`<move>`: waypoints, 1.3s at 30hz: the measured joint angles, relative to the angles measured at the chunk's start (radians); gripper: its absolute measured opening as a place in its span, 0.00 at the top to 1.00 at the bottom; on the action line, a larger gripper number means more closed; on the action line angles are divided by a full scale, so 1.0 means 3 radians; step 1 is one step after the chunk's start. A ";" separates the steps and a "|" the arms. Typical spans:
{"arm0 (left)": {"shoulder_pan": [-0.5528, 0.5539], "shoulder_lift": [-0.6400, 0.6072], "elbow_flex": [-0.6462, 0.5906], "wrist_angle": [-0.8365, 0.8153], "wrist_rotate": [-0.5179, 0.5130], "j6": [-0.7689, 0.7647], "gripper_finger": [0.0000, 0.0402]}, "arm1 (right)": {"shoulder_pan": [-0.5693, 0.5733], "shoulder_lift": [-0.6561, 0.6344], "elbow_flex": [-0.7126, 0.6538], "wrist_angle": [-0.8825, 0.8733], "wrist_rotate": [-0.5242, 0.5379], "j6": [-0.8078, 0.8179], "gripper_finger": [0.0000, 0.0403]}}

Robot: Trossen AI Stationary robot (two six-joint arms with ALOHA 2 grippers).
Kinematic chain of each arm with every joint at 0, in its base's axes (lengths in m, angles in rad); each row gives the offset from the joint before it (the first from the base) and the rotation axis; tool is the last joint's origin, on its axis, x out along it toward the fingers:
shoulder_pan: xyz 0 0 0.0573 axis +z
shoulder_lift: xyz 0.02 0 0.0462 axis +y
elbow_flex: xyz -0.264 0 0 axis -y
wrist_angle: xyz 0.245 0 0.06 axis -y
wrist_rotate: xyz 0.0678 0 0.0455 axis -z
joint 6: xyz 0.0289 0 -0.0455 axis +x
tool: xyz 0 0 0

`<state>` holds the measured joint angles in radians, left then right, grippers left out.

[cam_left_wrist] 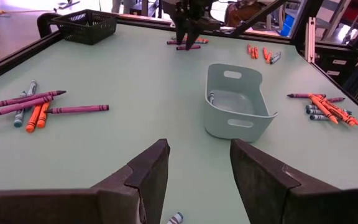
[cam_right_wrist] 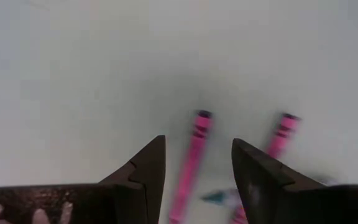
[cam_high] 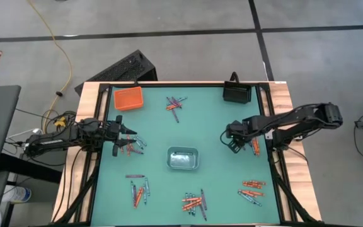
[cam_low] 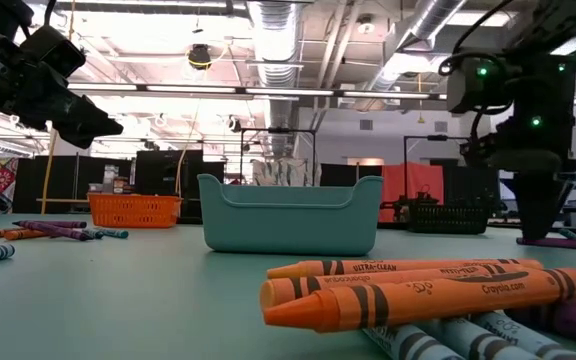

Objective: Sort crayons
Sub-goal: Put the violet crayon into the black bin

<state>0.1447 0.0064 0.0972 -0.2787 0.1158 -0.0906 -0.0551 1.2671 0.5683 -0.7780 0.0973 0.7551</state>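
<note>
Right up front in the low view there's an orange crayon (cam_low: 418,300) lying on a little heap of them, with a couple more orange ones and some grey-blue ones tucked under it. The crayons (cam_high: 194,203) are honestly all over the green table (cam_high: 213,120): a bunch at the near middle edge, another by the near left corner (cam_high: 138,192), one near the near right corner (cam_high: 252,189), a small pile up at the far side (cam_high: 174,104), plus a few by each arm. The grey-teal tray (cam_high: 183,158) sits pretty much dead centre, and from the left wrist view there seems to be one grey-blue crayon inside it (cam_left_wrist: 211,97). The orange tray (cam_high: 128,98) is at the far left, the black tray (cam_high: 237,93) at the far right. Left pincer (cam_high: 131,144) is over the left side of the table just above a few crayons, fingers spread apart, nothing between them. Right pincer (cam_high: 234,144) is low over the right side, released too, with a purple-pink crayon (cam_right_wrist: 191,158) lying on the table right in the gap between its fingers and a second pink one (cam_right_wrist: 277,140) just beside. Can't tell if either finger actually touches it. A few orange crayons (cam_high: 255,147) lie right next to that arm.
</note>
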 joint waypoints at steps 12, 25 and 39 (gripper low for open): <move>0.0000 0.0000 0.0001 0.0000 -0.0002 0.0000 0.60 | 0.0000 0.0191 -0.0053 0.0253 -0.0172 -0.0073 0.72; 0.0000 0.0001 0.0000 -0.0001 -0.0028 0.0000 0.60 | -0.0021 0.0187 0.0324 0.0266 -0.0260 -0.0454 0.99; -0.0001 0.0000 0.0000 -0.0001 -0.0032 0.0000 0.60 | -0.1292 0.0212 0.1304 0.0092 0.0103 -0.2445 1.00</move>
<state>0.1444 0.0063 0.0971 -0.2790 0.1062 -0.0906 -0.4426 1.3307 0.9594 -0.7506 0.1282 0.0215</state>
